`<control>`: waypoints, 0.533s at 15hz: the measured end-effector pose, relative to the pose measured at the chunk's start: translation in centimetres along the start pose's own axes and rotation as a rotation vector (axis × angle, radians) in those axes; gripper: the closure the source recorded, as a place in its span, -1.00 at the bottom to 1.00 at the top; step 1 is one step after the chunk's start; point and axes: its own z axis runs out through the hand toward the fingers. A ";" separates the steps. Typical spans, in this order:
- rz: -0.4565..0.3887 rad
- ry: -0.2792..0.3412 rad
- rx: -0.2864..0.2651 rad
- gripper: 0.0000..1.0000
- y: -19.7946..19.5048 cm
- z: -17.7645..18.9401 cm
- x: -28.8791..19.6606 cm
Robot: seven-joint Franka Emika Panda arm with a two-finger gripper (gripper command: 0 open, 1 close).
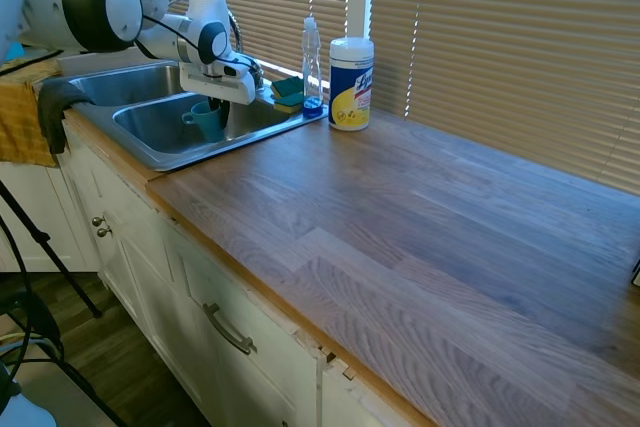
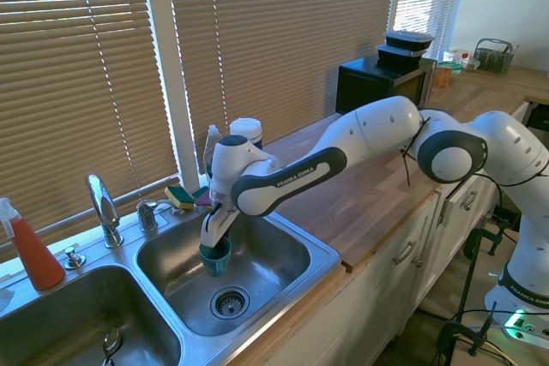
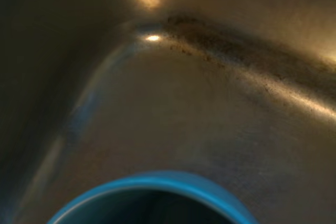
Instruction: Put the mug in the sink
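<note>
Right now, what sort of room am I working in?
Most likely a home kitchen: a two-basin steel sink with a chrome faucet, a wooden countertop over white cabinets, sponges by the window blinds.

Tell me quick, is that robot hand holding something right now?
Hand: closed on the teal mug, holding it inside the sink's basin.

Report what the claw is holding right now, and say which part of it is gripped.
The claw holds the teal mug by its rim, fingers closed at the top edge, inside the sink's basin nearer the counter.
</note>
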 end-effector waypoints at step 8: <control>0.011 -0.064 -0.096 1.00 0.4 6.8 2.0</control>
